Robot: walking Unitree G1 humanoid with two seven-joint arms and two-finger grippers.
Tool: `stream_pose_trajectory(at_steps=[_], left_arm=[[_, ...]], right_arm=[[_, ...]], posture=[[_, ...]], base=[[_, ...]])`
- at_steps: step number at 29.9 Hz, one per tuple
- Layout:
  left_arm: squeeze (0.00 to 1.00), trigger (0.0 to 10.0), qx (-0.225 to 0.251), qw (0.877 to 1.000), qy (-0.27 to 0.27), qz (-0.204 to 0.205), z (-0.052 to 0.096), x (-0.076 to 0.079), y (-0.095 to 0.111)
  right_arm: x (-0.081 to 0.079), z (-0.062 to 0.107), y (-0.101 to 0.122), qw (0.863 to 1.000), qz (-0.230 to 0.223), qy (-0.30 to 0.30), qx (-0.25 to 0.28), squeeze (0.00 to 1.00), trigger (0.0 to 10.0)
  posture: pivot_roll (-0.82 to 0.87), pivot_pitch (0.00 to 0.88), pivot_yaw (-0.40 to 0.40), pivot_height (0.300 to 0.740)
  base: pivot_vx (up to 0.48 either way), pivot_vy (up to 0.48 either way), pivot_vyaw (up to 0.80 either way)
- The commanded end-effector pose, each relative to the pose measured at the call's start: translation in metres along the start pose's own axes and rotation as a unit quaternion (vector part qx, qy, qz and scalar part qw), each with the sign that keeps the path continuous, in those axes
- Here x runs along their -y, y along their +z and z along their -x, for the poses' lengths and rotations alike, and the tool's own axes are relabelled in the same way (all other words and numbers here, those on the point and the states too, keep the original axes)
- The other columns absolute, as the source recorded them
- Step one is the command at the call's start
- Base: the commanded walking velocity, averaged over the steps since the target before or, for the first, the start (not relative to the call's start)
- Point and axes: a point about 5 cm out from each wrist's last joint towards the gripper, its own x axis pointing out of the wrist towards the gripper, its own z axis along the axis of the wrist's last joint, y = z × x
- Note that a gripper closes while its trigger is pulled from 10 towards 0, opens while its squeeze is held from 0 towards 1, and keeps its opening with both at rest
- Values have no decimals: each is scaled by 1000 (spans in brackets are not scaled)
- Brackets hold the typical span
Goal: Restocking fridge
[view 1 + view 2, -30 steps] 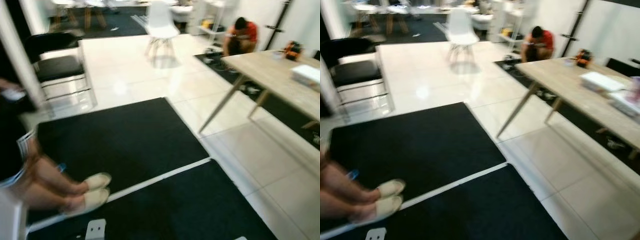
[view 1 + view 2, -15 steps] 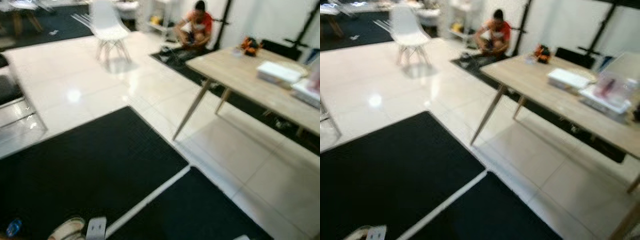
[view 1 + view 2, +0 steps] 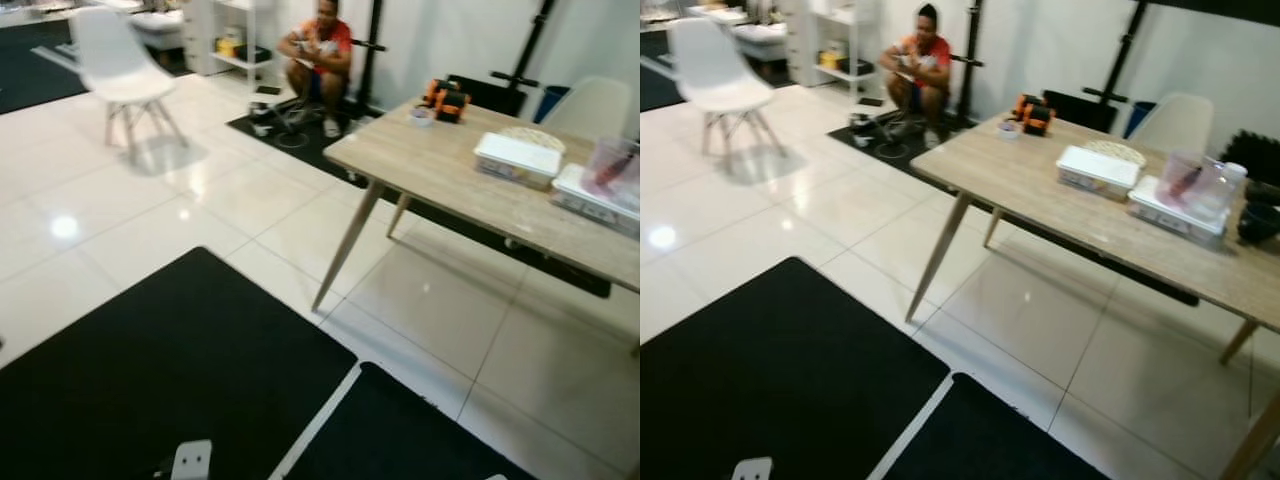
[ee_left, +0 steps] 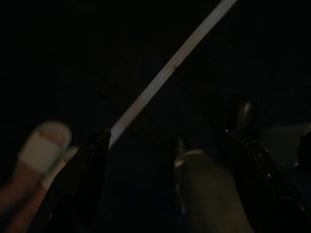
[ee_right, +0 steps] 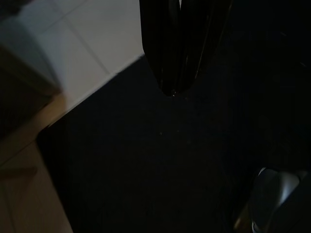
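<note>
Both arms hanging idle over the black mat (image 3: 180,360), left gripper (image 4: 170,160) spread wide and empty, right gripper (image 5: 177,73) pinched closed on nothing; likely stock is sitting around the middle of the table's (image 3: 1040,185) depth — lidded white box (image 3: 1097,170), probably light, rigid, slick, so I'd be gripping its short sides.

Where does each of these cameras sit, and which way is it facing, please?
Eye views: head stereo pair, facing forward and down at the wooden table, sharing it and the crouching person.
Left wrist view: looks down past the left gripper, open, at black mat.
Right wrist view: looks down past the right gripper, shut, at the mat.
</note>
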Motion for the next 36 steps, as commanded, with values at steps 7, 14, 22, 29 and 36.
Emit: stream_pose_trajectory(at_steps=[7,14,22,29,36], left_arm=[[0,10000,-8,1000,-5,-6,1,2,-6],[0,10000,-14,1000,-3,-9,3,0,-10],[0,10000,-8,1000,6,-8,2,-4,-6],[0,10000,-10,1000,-4,-14,2,-2,-6],[0,10000,-12,999,-22,-23,2,3,-7]], right_arm=[[4,1,-11,1000,-2,-14,-18,0,10000],[4,2,-16,1000,-2,-16,-23,0,10000],[3,1,-11,1000,-3,-20,-14,0,10000],[5,1,-5,1000,-16,-21,0,0,10000],[2,1,-5,999,-34,-7,4,0,10000]], posture=[[-84,0,-31,740],[-83,0,-32,740],[-75,0,-30,740],[-75,0,-29,740],[-74,0,-24,740]], base=[[480,0,-756],[448,0,-756],[347,0,-756],[0,0,-432],[0,-36,0]])
